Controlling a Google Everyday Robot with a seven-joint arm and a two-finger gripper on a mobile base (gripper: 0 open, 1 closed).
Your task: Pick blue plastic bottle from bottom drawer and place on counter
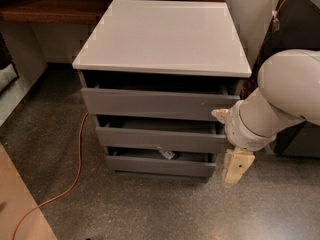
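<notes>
The grey cabinet has three drawers, each pulled out a little. The bottom drawer (160,165) is the lowest one, open a small way. In its gap a small pale part of the blue plastic bottle (167,154) shows; the rest is hidden under the middle drawer. The white counter (165,36) tops the cabinet. My gripper (236,170) hangs from the white arm at the right, beside the bottom drawer's right end, pointing down near the floor and holding nothing that I can see.
An orange cable (75,169) runs over the speckled floor left of the cabinet. A dark brown wooden shelf (50,9) is at the back left. A dark cabinet (300,44) stands at the right behind the arm.
</notes>
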